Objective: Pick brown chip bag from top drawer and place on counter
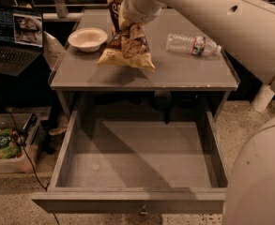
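The brown chip bag [126, 46] is upright above the back left of the counter [188, 71], its pale yellow bottom edge just over the surface and casting a shadow. My gripper [120, 14] is at the end of the white arm, opening at the bag's upper part and mostly hidden by the wrist. The top drawer [141, 161] is pulled fully open below the counter. Its flat grey bottom is bare, and its small knob [143, 213] shows on the front.
A white bowl [87, 38] sits on the counter left of the bag. A plastic water bottle [192, 44] lies at the back right. An open laptop [12, 36] stands at far left. A bin with a green packet [3, 144] is on the floor.
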Controlling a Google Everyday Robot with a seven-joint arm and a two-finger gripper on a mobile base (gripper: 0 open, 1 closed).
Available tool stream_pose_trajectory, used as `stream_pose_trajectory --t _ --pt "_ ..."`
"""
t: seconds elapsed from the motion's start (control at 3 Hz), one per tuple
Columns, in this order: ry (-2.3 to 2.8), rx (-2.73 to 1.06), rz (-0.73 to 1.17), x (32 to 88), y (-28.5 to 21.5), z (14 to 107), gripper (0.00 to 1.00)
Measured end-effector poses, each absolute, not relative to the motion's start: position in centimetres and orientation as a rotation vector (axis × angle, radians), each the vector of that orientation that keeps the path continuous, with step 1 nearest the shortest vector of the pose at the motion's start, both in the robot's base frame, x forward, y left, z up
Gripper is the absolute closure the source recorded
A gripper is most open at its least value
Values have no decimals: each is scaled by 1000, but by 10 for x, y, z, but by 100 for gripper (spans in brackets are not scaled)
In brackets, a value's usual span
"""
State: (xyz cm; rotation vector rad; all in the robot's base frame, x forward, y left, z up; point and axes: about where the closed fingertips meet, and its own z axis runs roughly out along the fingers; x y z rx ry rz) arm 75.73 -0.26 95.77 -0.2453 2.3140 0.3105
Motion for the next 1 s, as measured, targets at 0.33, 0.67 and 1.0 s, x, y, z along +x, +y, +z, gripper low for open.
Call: stream_pose_trajectory --t 0.33,0.67,1.0 --pt "2314 -245 310 757 -3 958 12" --pt "2314 -245 310 757 -3 958 0" --pt "2314 -245 310 757 -2 958 0"
